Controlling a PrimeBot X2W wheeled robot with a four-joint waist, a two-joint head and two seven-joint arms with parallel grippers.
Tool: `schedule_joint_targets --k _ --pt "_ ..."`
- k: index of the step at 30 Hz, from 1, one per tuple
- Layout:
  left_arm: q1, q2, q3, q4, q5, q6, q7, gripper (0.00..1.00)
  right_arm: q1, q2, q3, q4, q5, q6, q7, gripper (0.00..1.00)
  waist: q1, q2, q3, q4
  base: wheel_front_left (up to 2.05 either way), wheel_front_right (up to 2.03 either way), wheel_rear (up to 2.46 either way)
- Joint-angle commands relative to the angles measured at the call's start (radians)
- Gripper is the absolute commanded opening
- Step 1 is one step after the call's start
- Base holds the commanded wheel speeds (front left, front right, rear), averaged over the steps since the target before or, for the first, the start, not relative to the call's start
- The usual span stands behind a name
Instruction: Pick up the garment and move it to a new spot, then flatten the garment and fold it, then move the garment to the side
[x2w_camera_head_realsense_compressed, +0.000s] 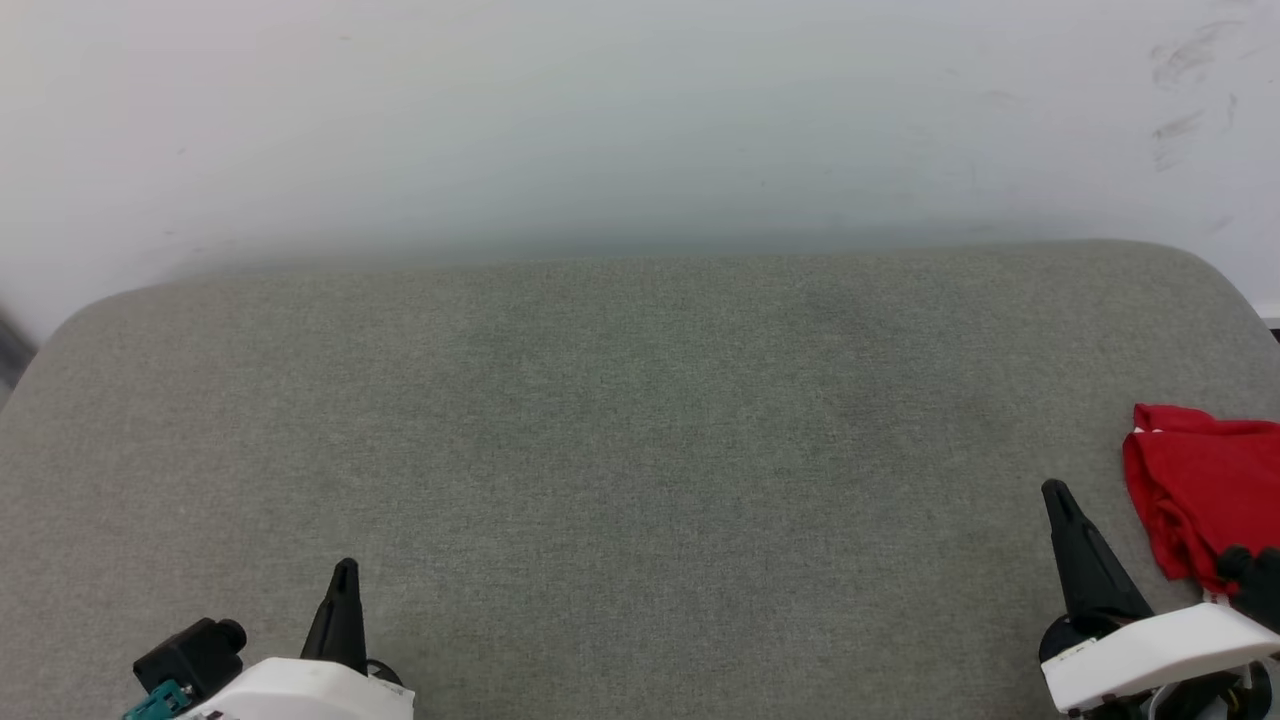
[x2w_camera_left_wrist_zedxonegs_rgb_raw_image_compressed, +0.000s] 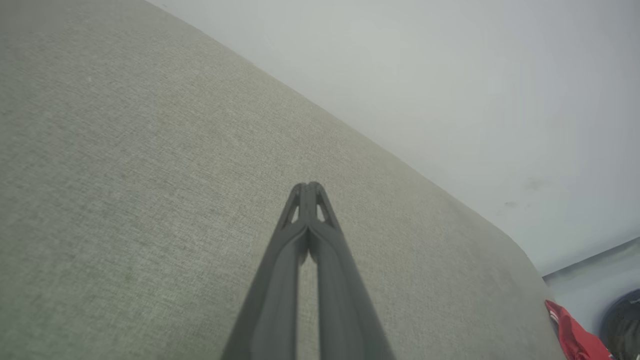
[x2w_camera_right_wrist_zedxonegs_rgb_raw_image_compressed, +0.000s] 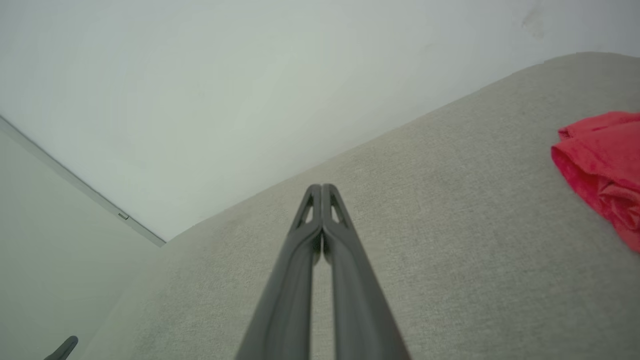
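Left gripper (x2w_camera_head_realsense_compressed: 345, 570) and right gripper (x2w_camera_head_realsense_compressed: 1056, 494), both closed, forward above grey cushion (x2w_camera_head_realsense_compressed: 640, 420)

Grey fabric surface (x2w_camera_head_realsense_compressed: 620, 450) spreads wide, rounded at its far corners. A white wall (x2w_camera_head_realsense_compressed: 600, 110) stands right behind it, with dark scuffs (x2w_camera_head_realsense_compressed: 1180, 60) on the wall's upper right in the head view.

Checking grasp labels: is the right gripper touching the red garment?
Apart. In the right wrist view the shut right gripper points across the grey cushion, and a stretch of bare cushion separates it from the garment at that view's right edge.
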Motion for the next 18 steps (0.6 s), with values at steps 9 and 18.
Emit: schedule_joint_targets --k 9,18 --pt "-0.051 -0.007 0.031 0.001 -0.14 -0.03 0.038 0.0 -0.051 -0.009 -0.005 0.031 0.167 0.0 0.004 0.0 0.0001 0.0 0.003 0.004 0.0 0.0 0.0" --pt "-0.068 -0.017 0.05 0.01 -0.247 -0.05 0.067 0.0 -0.07 -0.01 -0.009 0.065 0.292 0.0 0.007 0.0 0.0001 0.0 0.006 0.008 0.0 0.0 0.0"
